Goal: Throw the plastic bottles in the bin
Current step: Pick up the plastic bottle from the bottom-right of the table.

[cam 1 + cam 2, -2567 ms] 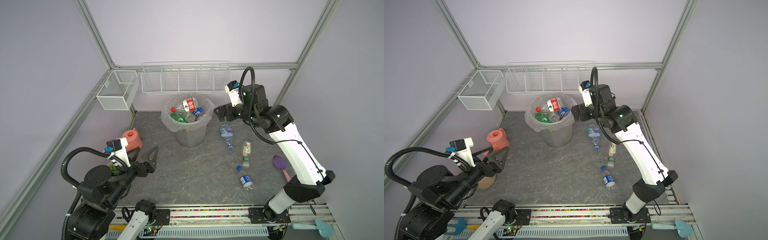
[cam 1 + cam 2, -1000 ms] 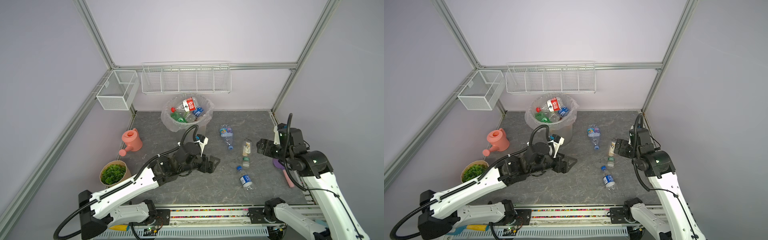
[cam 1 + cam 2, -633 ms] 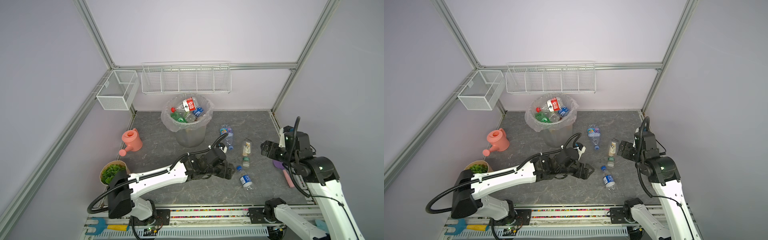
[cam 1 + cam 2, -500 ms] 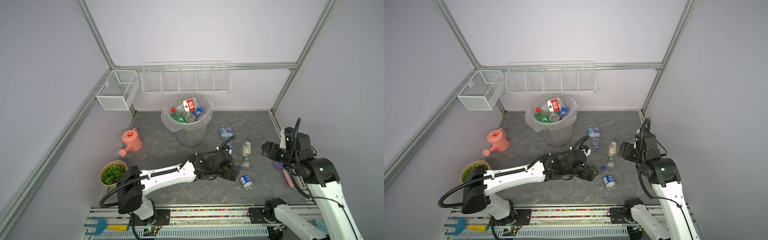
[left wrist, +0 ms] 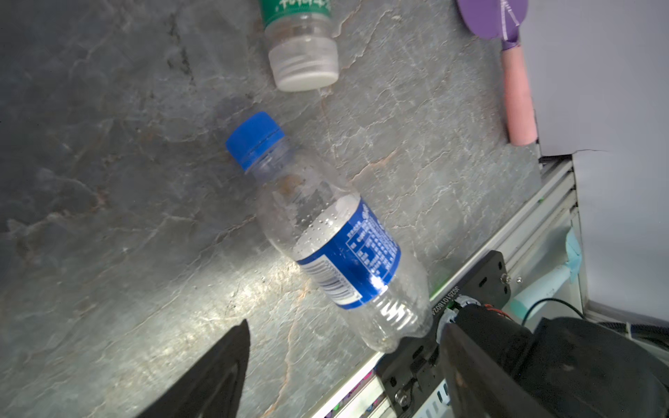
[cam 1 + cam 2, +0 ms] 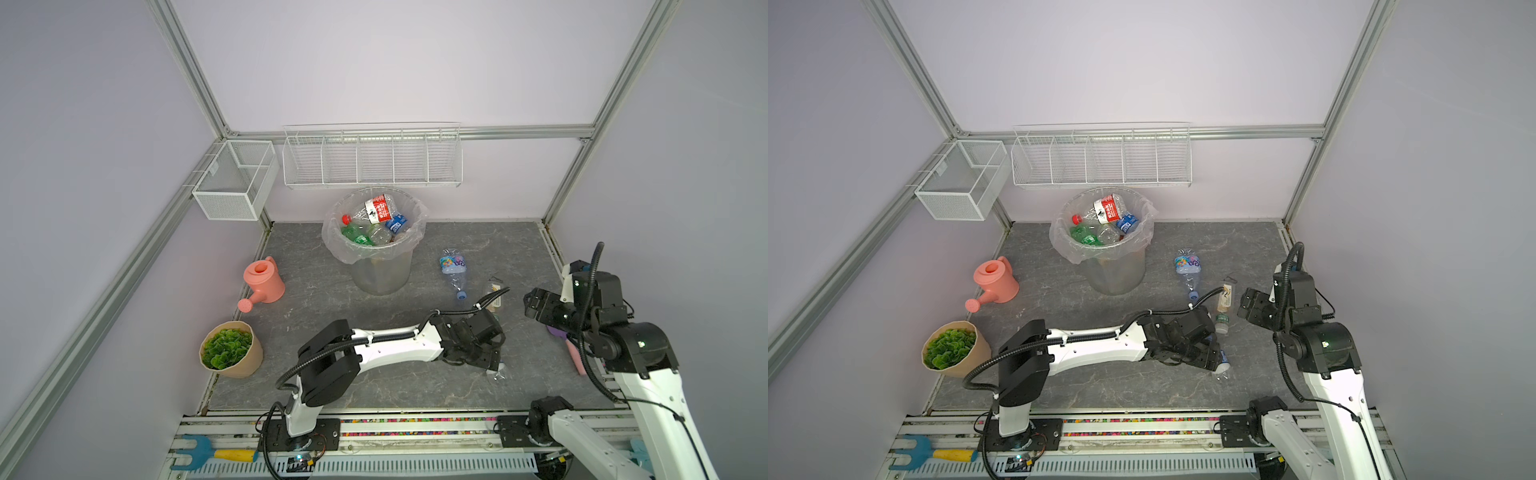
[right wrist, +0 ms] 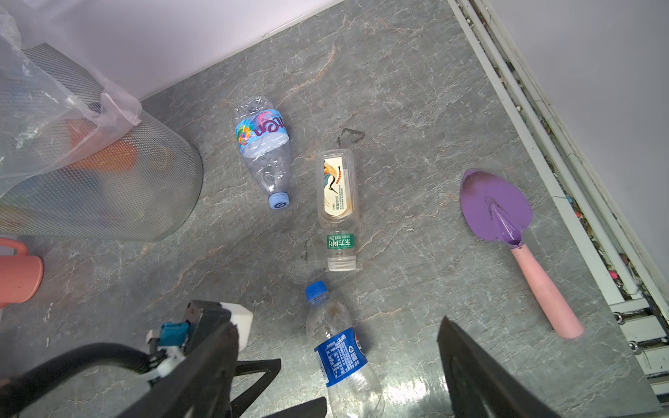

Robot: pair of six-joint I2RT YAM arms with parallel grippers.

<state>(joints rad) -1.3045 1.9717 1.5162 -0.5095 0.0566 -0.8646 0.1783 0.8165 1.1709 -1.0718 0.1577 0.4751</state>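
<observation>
Several bottles (image 6: 374, 228) lie in the bin (image 6: 380, 278), at upper centre in both top views. Three more lie on the floor to its right: a pastel bottle (image 6: 453, 266) near the bin, a tan bottle (image 7: 338, 202) just beside that, and lower in the frame a blue bottle (image 5: 336, 249). The left gripper (image 5: 345, 324) hangs low over the blue bottle. Its jaws are apart still above and short of the bottle, not clamped. At the right edge the right gripper (image 6: 1252, 311) hangs above the floor, jaws apart and empty. The step in hand looks like grasping the blue bottle. Next the left jaws should settle around its body, close, then lift and carry it up-frame over the bin's rim.
</observation>
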